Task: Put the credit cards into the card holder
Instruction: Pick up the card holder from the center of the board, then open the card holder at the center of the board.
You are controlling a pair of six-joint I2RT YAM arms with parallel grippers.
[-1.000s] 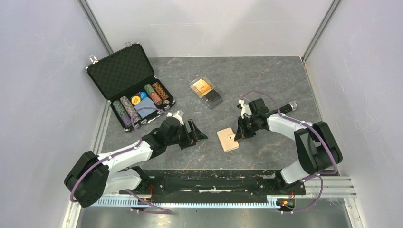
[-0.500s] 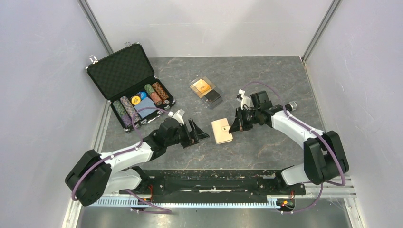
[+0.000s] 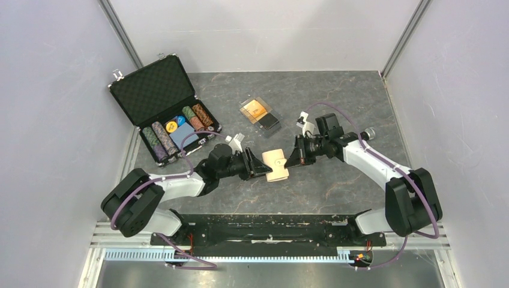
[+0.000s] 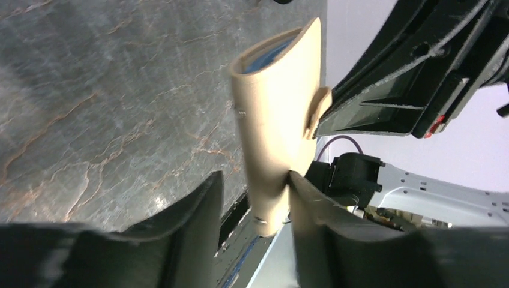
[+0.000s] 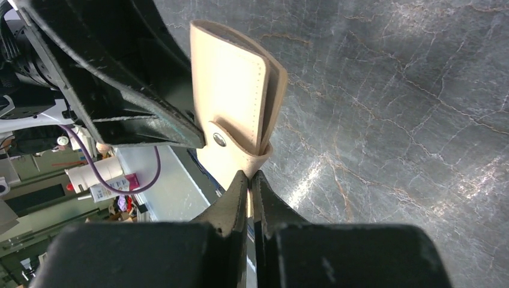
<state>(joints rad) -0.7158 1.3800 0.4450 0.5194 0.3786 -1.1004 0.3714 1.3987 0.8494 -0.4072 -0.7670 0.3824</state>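
The tan card holder [image 3: 277, 165] hangs folded in the air between the two arms. My right gripper [image 3: 290, 159] is shut on its snap tab; in the right wrist view the holder [image 5: 231, 84] stands just beyond my closed fingertips [image 5: 249, 177]. My left gripper [image 3: 262, 166] is open with the holder's other end [image 4: 279, 120] between its jaws; one finger [image 4: 312, 204] touches it and the other stands apart. The blue lining shows at its top edge. The orange-gold card [image 3: 254, 108] and the black card [image 3: 268, 122] lie in a clear plastic box behind.
An open black poker-chip case [image 3: 162, 105] with chips and a blue deck stands at the back left. The clear plastic box [image 3: 260, 116] sits on the grey marbled table [image 3: 336, 96]. White walls enclose the sides and back.
My right gripper has lifted the card holder off the table and carried it left. My left gripper has moved right, and its open jaws now stand on either side of the holder.
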